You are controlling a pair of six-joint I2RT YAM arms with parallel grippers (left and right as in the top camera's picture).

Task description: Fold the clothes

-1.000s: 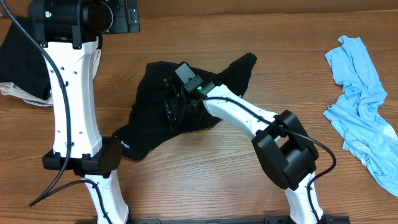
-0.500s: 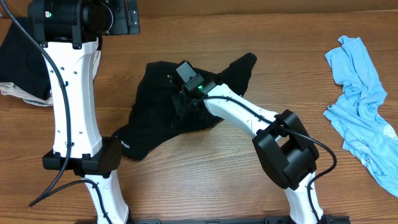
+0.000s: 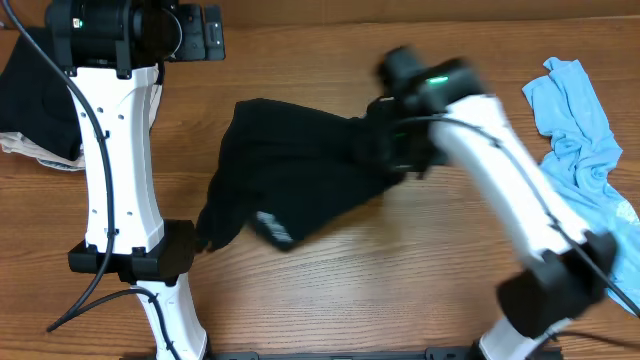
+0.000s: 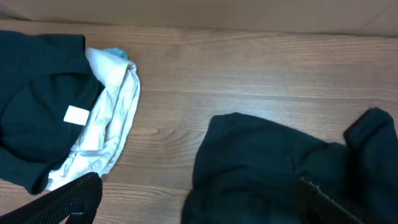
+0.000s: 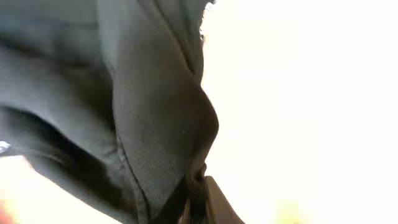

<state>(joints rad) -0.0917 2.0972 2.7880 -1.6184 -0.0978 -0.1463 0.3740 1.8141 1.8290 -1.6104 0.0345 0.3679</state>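
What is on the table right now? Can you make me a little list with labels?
Table: brown wood
Middle: big black garment, bunched up, not folded yet
Right gripper: shut on an edge of the black garment, cloth hanging from it
Left gripper: open, holding nothing
Right side: light-blue garment, crumpled
Far left: second black garment lying over a whitish garment

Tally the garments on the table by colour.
Black: 2 (middle garment, far-left garment)
Light blue: 1 (right-edge garment)
Off-white: 1 (off-white garment under the far-left one)
Total: 4
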